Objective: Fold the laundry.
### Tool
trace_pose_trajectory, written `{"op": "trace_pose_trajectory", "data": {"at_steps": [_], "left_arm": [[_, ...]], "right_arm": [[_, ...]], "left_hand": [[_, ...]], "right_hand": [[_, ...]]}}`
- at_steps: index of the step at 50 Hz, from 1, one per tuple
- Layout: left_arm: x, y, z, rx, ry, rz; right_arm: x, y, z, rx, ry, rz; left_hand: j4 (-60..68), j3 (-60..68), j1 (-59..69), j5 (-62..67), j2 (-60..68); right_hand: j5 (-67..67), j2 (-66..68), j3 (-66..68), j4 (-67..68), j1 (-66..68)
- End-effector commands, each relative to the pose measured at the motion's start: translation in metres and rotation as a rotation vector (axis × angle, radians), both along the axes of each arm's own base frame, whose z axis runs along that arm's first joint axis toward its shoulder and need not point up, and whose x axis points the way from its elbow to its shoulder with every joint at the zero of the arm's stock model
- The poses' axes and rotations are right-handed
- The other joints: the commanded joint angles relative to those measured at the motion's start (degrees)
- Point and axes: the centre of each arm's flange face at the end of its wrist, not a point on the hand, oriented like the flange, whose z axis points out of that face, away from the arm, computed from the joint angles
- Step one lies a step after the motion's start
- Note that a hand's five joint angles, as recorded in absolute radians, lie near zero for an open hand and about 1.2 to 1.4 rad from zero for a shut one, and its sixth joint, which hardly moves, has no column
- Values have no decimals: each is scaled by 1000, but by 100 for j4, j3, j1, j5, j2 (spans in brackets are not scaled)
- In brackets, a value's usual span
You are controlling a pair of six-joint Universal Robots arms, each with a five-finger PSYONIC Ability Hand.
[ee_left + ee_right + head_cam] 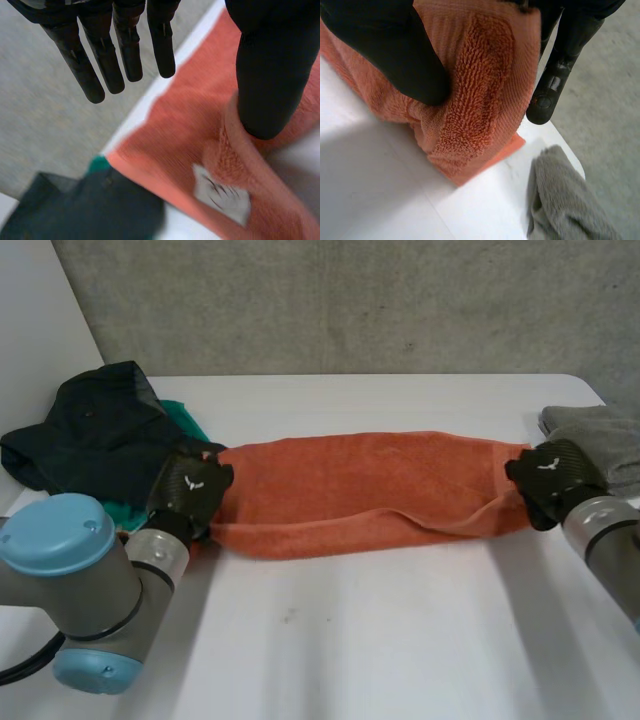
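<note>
Surroundings: a crumpled dark navy garment (90,430) lies over a green cloth (185,422) just beyond the left hand's fingertips. It sits against the towel's end. A grey terry towel (600,440) lies just past the right hand's fingers.
Task item: a long orange terry-cloth towel (360,490) with looped pile and a rolled near edge spans the white table (380,640) between the two hands.
Left hand (190,490): the fingers (125,55) are straight and spread, clear of the cloth. The thumb (265,90) presses the rolled edge, and nothing is gripped.
Label: a white sewn-in tag (220,195) lies near the thumb tip.
Right hand (550,478): the towel's end is pinched between the thumb and fingers (560,70).
</note>
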Motion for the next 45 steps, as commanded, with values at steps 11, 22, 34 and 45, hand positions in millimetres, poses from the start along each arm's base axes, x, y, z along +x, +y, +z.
{"op": "trace_pose_trajectory", "data": {"at_steps": [11,22,34,45], "left_arm": [[16,10,-20,172,-35,53],[23,-10,-28,130,-34,149],[37,22,25,54,-60,137],[69,85,73,57,-350,104]], "right_arm": [[-39,-24,2,10,-78,-115],[-43,-26,3,15,-88,-114],[-54,2,30,136,68,-43],[-72,38,57,246,313,27]], "left_hand": [[272,197,114,296,219],[4402,4327,4245,4426,4350],[5299,5224,5142,5323,5246],[5299,5224,5142,5323,5246]], "right_hand": [[1362,1254,1230,1202,2305],[1362,1254,1230,1202,2305],[1362,1254,1230,1202,2305],[1362,1254,1230,1202,2305]]}}
